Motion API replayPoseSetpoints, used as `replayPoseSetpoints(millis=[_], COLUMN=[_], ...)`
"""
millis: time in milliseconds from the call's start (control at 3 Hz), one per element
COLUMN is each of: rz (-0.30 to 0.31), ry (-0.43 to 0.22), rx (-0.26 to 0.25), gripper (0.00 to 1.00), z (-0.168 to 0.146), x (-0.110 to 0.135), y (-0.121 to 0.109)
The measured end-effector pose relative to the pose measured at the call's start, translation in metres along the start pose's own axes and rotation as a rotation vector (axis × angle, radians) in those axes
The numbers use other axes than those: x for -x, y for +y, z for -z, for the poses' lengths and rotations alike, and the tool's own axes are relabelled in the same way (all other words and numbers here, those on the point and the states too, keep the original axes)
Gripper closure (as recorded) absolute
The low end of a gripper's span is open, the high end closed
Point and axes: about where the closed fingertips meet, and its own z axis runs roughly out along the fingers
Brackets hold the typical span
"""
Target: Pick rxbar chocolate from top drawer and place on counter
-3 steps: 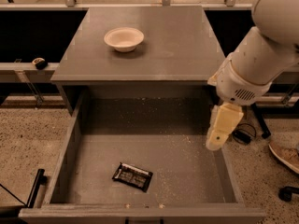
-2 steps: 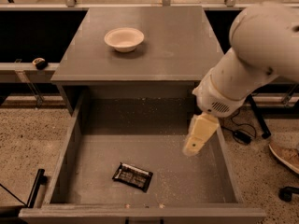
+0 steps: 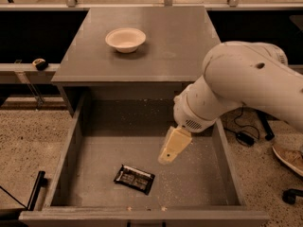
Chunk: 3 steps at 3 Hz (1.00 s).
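Observation:
The rxbar chocolate is a flat black wrapper with pale panels, lying on the speckled floor near the front of the open top drawer. My gripper hangs inside the drawer from the big white arm, pointing down and to the left. It is above and a little right of the bar, apart from it and holding nothing. The grey counter is the cabinet top behind the drawer.
A white bowl stands on the counter at the back left. The drawer's tall side walls flank the bar. A black handle sticks out at the drawer's front left. Cables and a shoe lie on the terrazzo floor at right.
The arm has swung left and lower into the drawer, bringing the gripper from near the right wall toward the middle, closer to the bar. The bar has not moved.

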Motion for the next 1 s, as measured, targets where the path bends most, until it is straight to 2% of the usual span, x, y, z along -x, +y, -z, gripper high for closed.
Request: replayPoseSetpoints(millis=[333,667,1000], rz=[-0.021,-0.102,-0.086], ry=[-0.022,-0.080,-0.206], rx=[-0.011,0.019,-0.022], gripper=[0.00,0.00,0.00], z=[-0.002,-0.035,-0.065], x=[-0.003,-0.012,-0.005], y=[-0.001,0.020,0.056])
